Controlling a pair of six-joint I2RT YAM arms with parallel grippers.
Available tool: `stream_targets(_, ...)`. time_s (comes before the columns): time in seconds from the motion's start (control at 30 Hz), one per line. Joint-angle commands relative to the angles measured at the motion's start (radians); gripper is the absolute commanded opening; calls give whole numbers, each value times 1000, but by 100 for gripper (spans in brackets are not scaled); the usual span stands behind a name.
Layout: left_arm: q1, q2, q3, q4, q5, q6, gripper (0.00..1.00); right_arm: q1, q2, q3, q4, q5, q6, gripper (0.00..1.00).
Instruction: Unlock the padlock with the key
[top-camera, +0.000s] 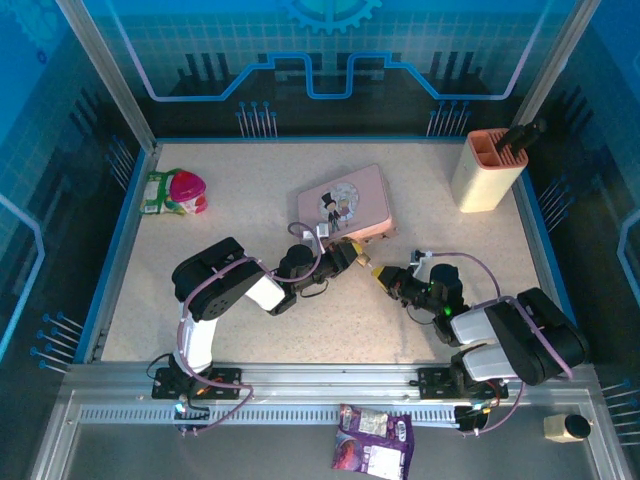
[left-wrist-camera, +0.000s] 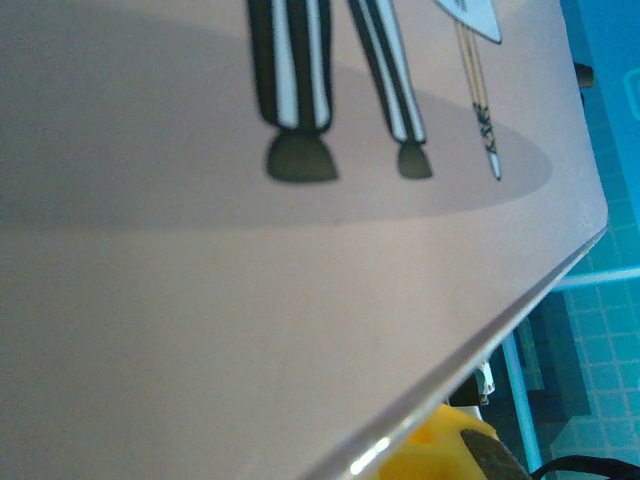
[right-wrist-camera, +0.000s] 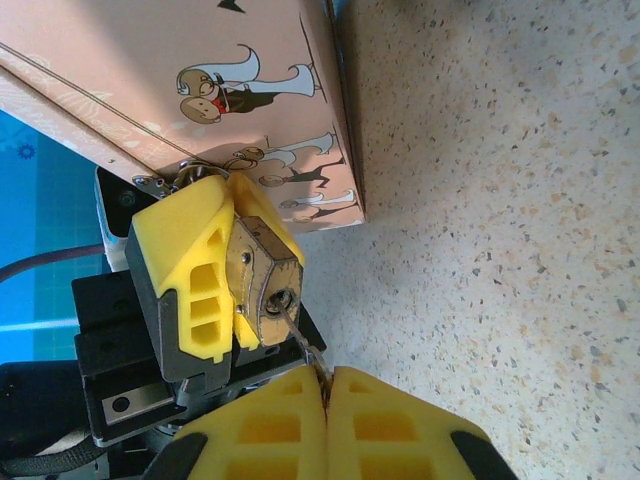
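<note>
The right claw (right-wrist-camera: 325, 380), its yellow fingers pressed tight together, pinches the key (right-wrist-camera: 300, 338), a thin silvery sliver whose tip meets the keyhole in the end face of the padlock (right-wrist-camera: 262, 278). The left claw (right-wrist-camera: 235, 270) is clenched on the small brass-coloured padlock, with a yellow finger on either side of its body and the keyhole end turned toward the right claw. The silvery shackle (right-wrist-camera: 192, 170) pokes out past the left fingers, right against a small metal fitting on the edge of the pink tin (right-wrist-camera: 200, 90). Whether it passes through that fitting cannot be told.

Seen from above, the two claws meet tip to tip near the middle of the speckled surface (top-camera: 250, 190), just in front of the tin's near corner, the left arm reaching in from the lower left and the right arm from the lower right. The tin lies flat behind them, cartoon figures printed on its lid. The left wrist camera sits so close to the lid that a figure's striped legs and dark shoes blur across the pink face.

Farther out, a beige holder (top-camera: 487, 172) with a dark tool in it stands at the far right corner. A pink-and-green item (top-camera: 176, 192) rests near the far left edge. A purple packet (top-camera: 372, 438) lies on the metal rail in front, between the arm bases.
</note>
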Motion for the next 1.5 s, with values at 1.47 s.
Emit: stream_targets(1.47,-35,-12,-6,-31,89,-75,0,4,-103,39,-82,20,-69,0)
